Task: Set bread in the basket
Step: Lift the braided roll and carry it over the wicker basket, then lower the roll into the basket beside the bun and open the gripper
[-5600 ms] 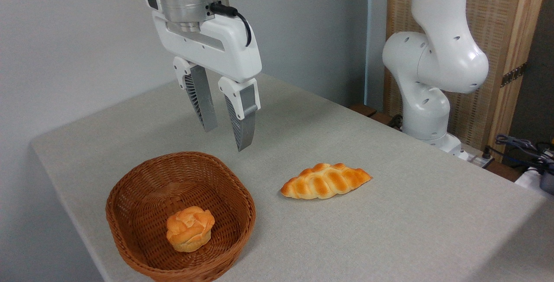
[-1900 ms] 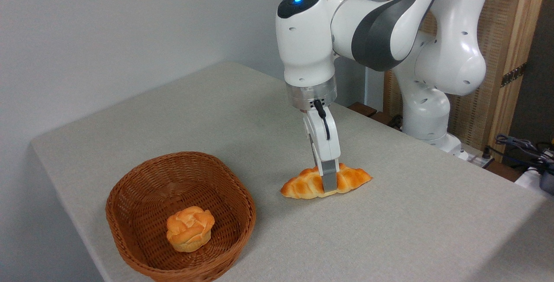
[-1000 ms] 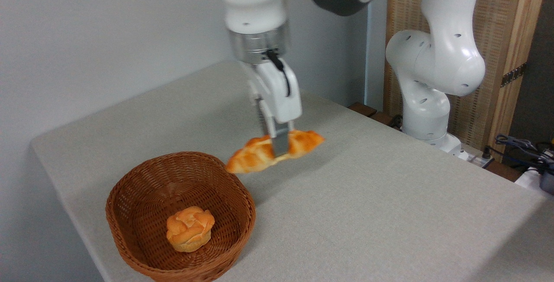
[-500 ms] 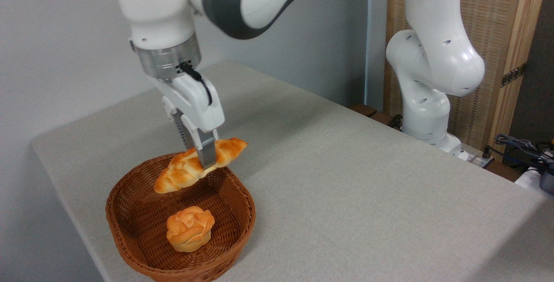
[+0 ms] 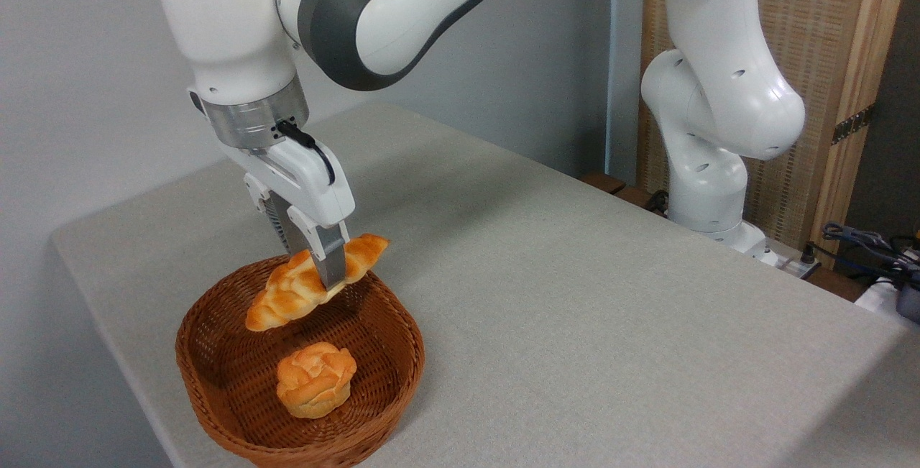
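Note:
The bread, a long braided golden-orange loaf, hangs tilted in the air with its left end lower, over the far part of the brown wicker basket. My gripper is opening around the loaf's middle, one grey finger across its front side. The other finger is hidden behind the loaf. The loaf's right tip pokes past the basket's far rim.
A small round knotted orange bun lies on the basket's floor toward the front. The basket stands near the table's front-left corner. The arm's white base stands at the table's far right edge, with cables beside it.
My gripper has carried the bread from the table's middle to the left and over the basket. In the last half second it moved slightly further left and lower.

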Robot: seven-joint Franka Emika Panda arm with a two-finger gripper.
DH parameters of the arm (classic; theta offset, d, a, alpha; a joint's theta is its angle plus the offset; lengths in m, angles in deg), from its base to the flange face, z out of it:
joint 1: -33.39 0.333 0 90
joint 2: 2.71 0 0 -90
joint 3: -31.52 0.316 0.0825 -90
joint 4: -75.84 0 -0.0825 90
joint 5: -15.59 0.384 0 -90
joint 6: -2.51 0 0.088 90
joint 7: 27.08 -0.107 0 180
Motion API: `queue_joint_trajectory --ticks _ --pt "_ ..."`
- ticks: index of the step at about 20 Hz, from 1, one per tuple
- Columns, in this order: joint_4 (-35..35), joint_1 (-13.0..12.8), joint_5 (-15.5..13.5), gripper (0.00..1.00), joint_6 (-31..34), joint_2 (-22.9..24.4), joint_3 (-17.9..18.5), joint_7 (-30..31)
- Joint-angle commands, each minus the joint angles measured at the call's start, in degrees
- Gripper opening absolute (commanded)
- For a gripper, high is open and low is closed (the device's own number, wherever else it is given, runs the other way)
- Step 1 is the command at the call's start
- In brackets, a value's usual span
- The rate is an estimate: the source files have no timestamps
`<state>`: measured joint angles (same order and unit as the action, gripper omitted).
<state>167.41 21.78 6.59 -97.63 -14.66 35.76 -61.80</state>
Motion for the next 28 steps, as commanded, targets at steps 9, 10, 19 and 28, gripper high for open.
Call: queue_joint_trajectory --ticks 9,10,19,28 --pt "-1.12 0.1 -0.76 1.0 -5.68 -1.14 -0.02 2.82" --pt "-1.12 0.1 -0.93 1.0 -5.68 -1.14 -0.02 2.82" --pt "-1.3 0.1 -1.02 1.0 -5.68 -1.14 -0.02 2.82" --pt "-1.39 0.1 -0.93 1.0 -5.68 -1.14 -0.02 2.82"
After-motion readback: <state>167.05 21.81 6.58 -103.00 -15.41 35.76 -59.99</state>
